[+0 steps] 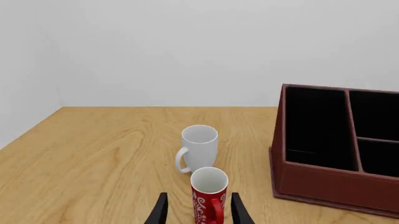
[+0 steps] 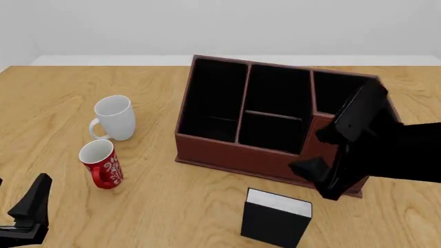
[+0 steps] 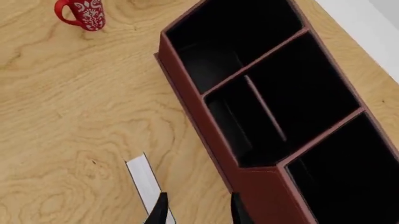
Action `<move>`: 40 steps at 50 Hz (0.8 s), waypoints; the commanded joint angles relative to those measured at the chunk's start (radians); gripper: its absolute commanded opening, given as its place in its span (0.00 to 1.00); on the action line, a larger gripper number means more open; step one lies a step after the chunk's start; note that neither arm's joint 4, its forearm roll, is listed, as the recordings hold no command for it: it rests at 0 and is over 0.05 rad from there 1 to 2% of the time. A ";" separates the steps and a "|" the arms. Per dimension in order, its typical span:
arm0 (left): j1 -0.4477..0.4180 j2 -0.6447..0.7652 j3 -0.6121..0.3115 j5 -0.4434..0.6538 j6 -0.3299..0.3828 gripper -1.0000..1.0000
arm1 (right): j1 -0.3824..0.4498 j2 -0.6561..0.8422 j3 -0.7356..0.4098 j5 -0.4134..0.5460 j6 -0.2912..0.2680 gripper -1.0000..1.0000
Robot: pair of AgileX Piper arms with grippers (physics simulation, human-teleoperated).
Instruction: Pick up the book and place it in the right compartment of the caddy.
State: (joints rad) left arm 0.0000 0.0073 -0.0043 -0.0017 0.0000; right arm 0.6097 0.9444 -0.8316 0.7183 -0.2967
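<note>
The black book (image 2: 274, 225) with a white page edge stands upright on the table just in front of the caddy (image 2: 227, 155). The reddish-brown caddy has a black interior, and its right compartment (image 2: 335, 92) is partly covered by my right arm. My right gripper (image 2: 318, 180) hangs open and empty above the caddy's front right corner, near the book. The right wrist view shows its open fingers (image 3: 156, 212), the book's white edge (image 3: 143, 179), the caddy's front wall (image 3: 262, 191) and the right compartment (image 3: 349, 177). My left gripper (image 2: 19, 201) is open and empty at the near left.
A red patterned mug (image 2: 100, 164) and a white mug (image 2: 115, 118) stand left of the caddy. In the left wrist view the red mug (image 1: 209, 193) sits just beyond the open fingers (image 1: 159, 212), with the white mug (image 1: 198, 147) behind it and the caddy (image 1: 337, 186) beside them.
</note>
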 commanded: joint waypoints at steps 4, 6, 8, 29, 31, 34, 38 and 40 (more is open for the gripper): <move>0.000 0.000 0.000 0.000 0.000 1.00 | 0.130 0.075 -0.074 0.119 0.060 1.00; 0.000 0.000 0.000 0.000 0.000 1.00 | 0.123 0.076 -0.074 0.119 0.054 1.00; 0.000 0.000 0.000 0.000 0.000 1.00 | 0.133 0.087 -0.068 0.132 0.060 1.00; 0.000 0.000 0.000 0.000 0.000 1.00 | 0.077 0.158 -0.050 0.135 0.028 1.00; 0.000 0.000 0.000 0.000 0.000 1.00 | 0.076 0.162 -0.049 0.133 0.028 1.00; 0.000 0.000 0.000 0.000 0.000 1.00 | 0.092 0.167 -0.048 0.131 0.041 1.00; 0.000 0.000 0.000 0.000 0.000 1.00 | 0.107 0.169 -0.041 0.132 0.053 1.00; 0.000 0.000 0.000 0.000 0.000 1.00 | 0.108 0.174 -0.034 0.127 0.055 1.00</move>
State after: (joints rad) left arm 0.0000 0.0073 -0.0043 -0.0017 0.0000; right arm 0.7067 1.0996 -0.8813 0.8509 -0.2541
